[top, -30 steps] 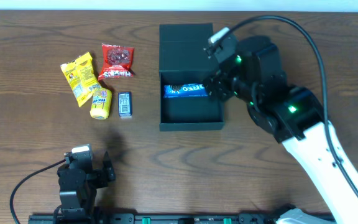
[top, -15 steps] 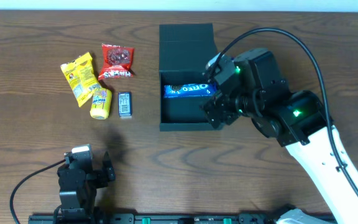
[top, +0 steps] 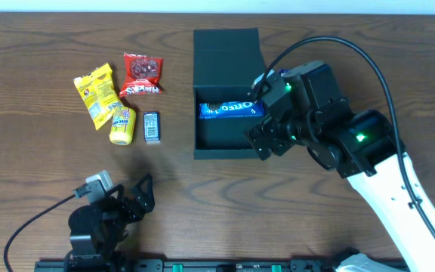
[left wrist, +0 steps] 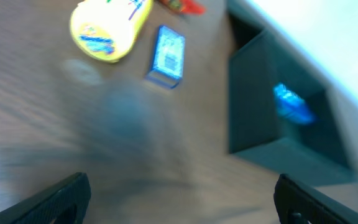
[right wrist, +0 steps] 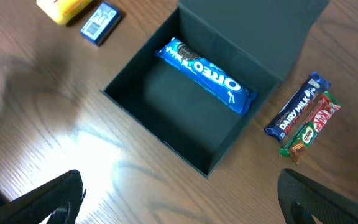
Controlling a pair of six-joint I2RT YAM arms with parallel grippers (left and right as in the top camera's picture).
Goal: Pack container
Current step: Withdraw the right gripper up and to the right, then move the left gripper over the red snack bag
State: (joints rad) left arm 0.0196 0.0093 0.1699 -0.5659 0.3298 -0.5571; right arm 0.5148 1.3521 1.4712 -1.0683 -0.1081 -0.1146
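Note:
The container is a dark green box standing open at the table's middle, its flap lid folded back. A blue Oreo pack lies inside along the back wall. My right gripper hovers over the box's front right corner, open and empty. Its wrist view shows the box, the Oreo pack and wide-apart fingers. My left gripper is low at the front left, open and empty. Its view is blurred.
Left of the box lie a yellow packet, a red packet, a yellow roll pack and a small blue pack. A Dairy Milk bar and a KitKat lie right of the box, hidden under my right arm overhead.
My right gripper moved from over the Oreo pack's right end toward the box's front right corner. My left gripper has swung up and to the right.

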